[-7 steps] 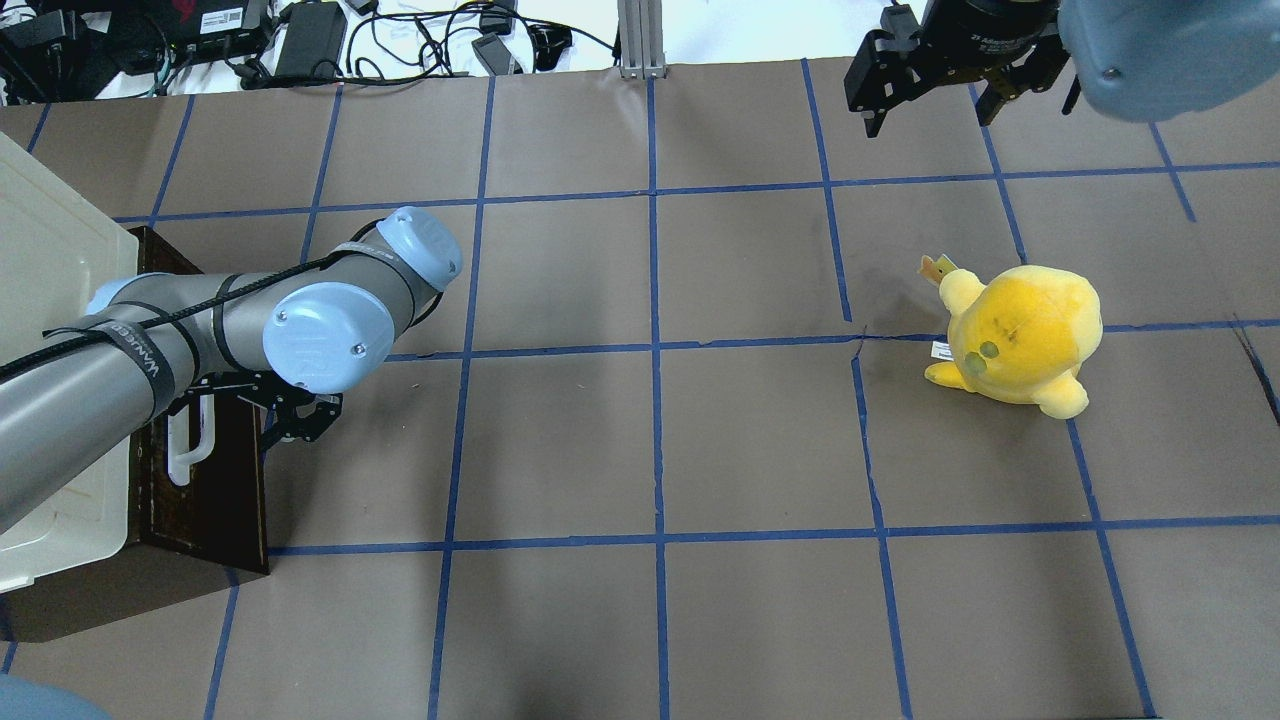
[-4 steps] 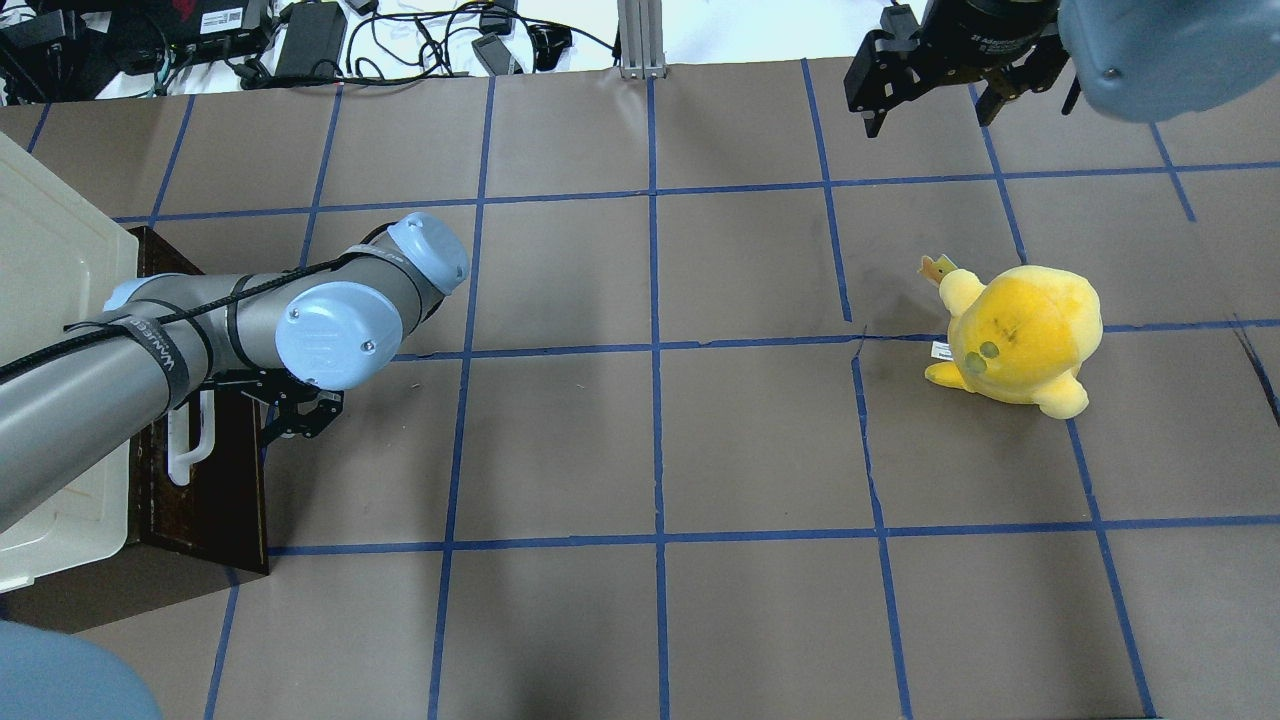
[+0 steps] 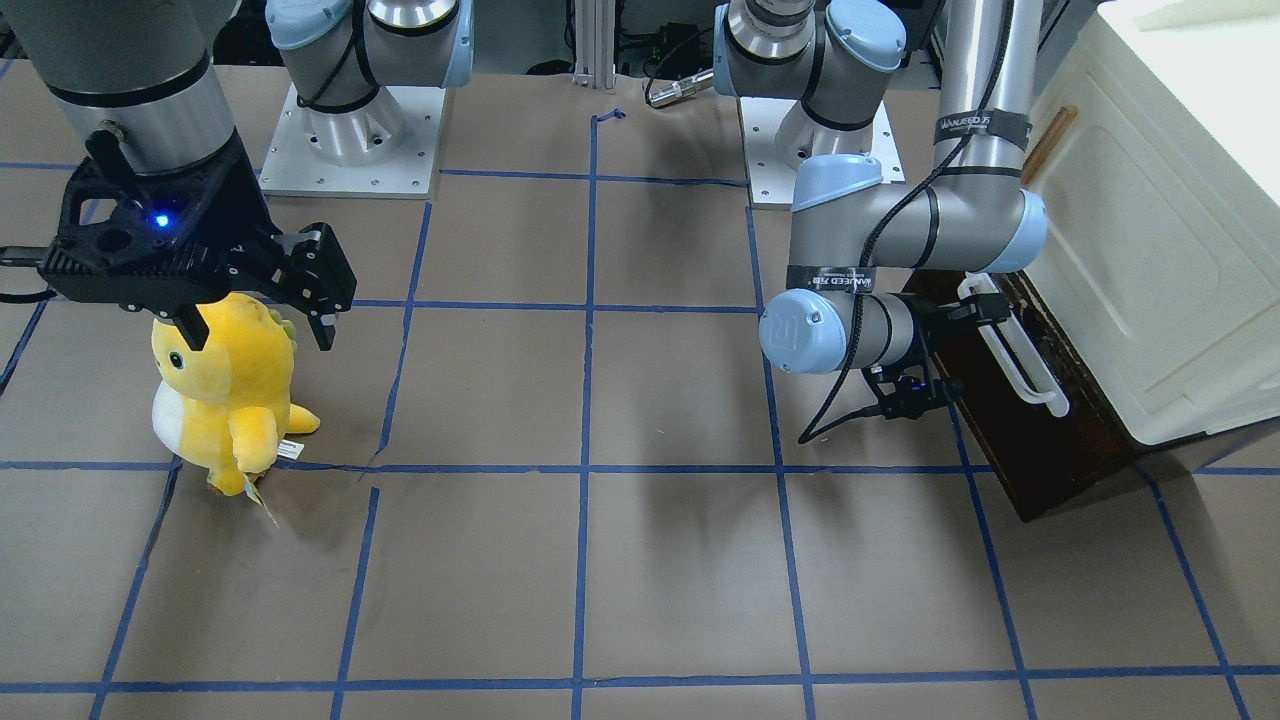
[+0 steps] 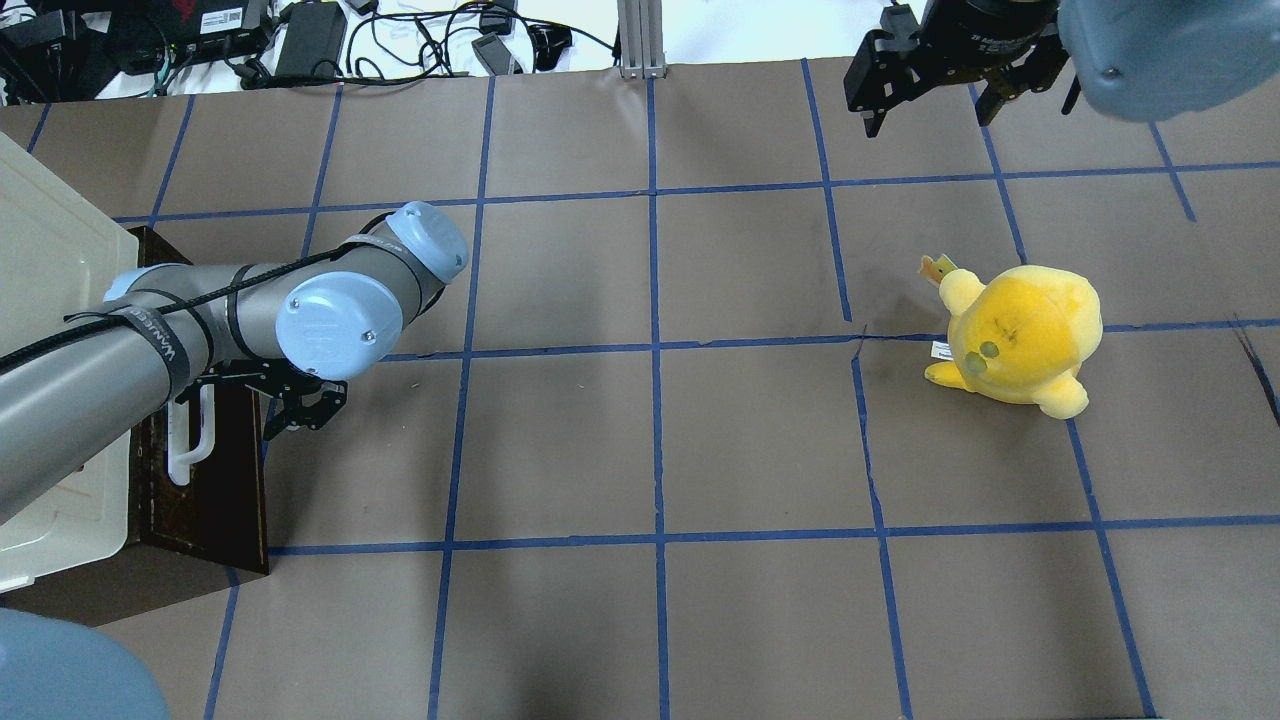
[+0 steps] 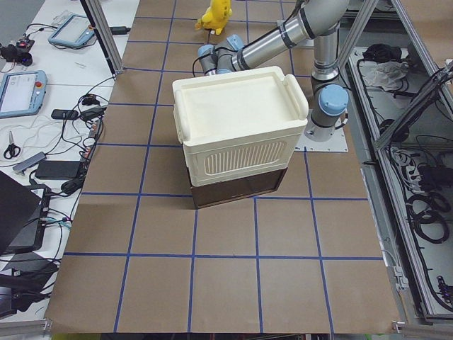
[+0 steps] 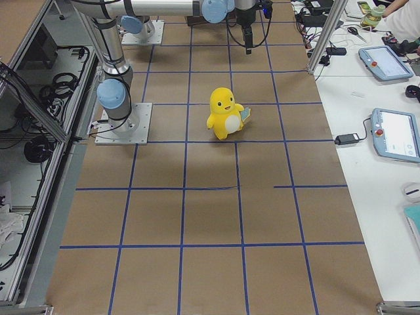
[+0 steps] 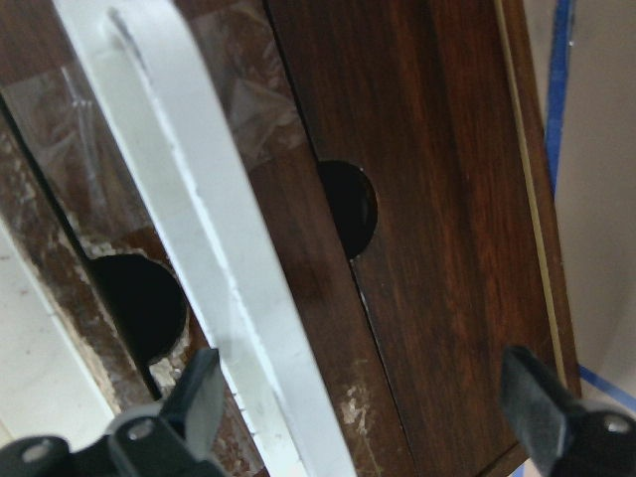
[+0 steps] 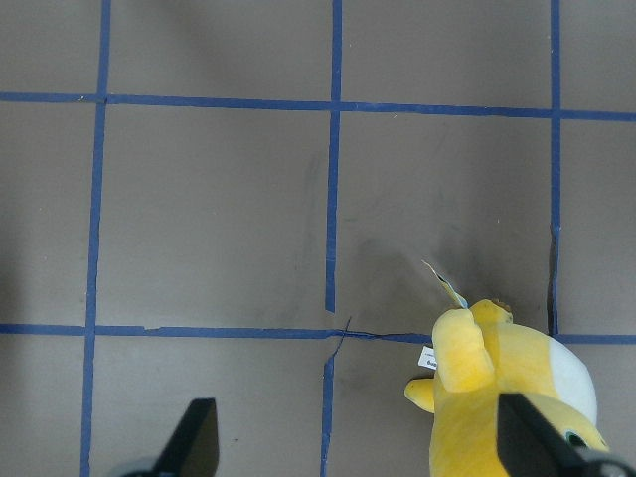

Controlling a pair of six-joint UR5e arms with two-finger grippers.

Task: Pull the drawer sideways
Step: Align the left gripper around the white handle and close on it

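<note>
- Left wrist: the left tool (image 7: 365, 397) is spread open, facing the drawer (image 7: 437, 199) front. The white handle (image 7: 199, 229) runs diagonally between its fingers, just beside the left-hand one.
- Right wrist: the right tool (image 8: 363, 442) hangs open above the tabletop (image 8: 209, 209), with a yellow plush (image 8: 497, 397) at lower right.
- Front-facing: the drawer (image 3: 1040, 440) sits right of centre, below the cream cabinet (image 3: 1150, 250).
- Overhead: the drawer (image 4: 215, 500) is at the left edge, the plush (image 4: 1020, 335) right of centre, and the right tool (image 4: 930, 110) at upper right.
</note>
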